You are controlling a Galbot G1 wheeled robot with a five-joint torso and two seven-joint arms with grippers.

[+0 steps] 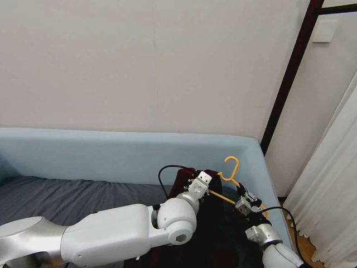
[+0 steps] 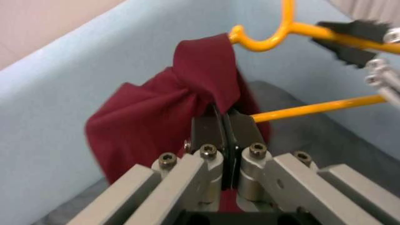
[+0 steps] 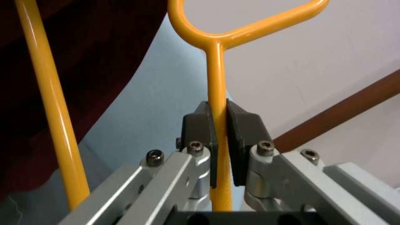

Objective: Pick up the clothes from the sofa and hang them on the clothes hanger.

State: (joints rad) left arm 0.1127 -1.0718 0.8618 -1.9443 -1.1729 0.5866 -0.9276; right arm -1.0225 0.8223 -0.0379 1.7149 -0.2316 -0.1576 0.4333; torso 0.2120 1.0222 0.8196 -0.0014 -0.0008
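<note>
Well: red cloth [image 2: 156, 117] @ hanger [image 3: 216, 79]

Head view: left arm [image 1: 111, 231] covers the lower part of the dark red garment [image 1: 183, 178]. The hanger [image 1: 237, 168] shows its hook and two bars, the rest lost behind cloth. Left wrist view: hook top cut by the upper edge. Right wrist view: garment runs off the frame edge.
</note>
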